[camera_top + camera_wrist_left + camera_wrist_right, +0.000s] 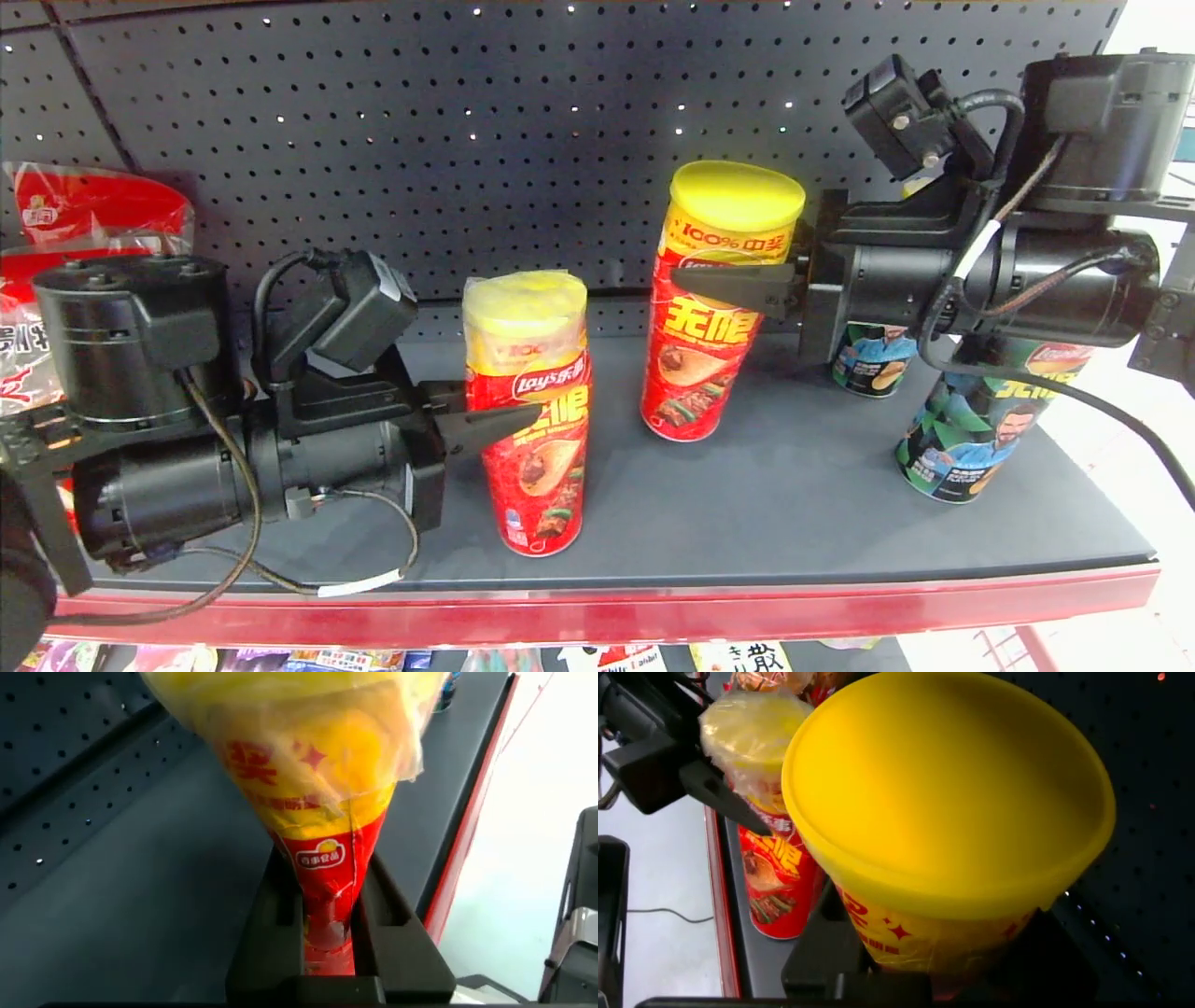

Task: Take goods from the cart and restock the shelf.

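Note:
Two red chip cans with yellow lids are at the grey shelf (766,504). My left gripper (523,403) is shut on the nearer can (532,467), whose lid is wrapped in clear plastic; its base looks set down near the shelf's front. In the left wrist view that can (327,812) sits between the fingers (280,924). My right gripper (711,273) is shut on the taller can (709,317), which leans slightly, farther back. The right wrist view looks down on this can's yellow lid (948,793), with the nearer can (771,877) and the left gripper (715,789) beyond.
Two green chip cans (873,359) (976,434) stand at the shelf's right end under my right arm. Red snack bags (75,224) lie at the far left. A pegboard wall (523,112) backs the shelf, and a red lip (653,611) runs along its front.

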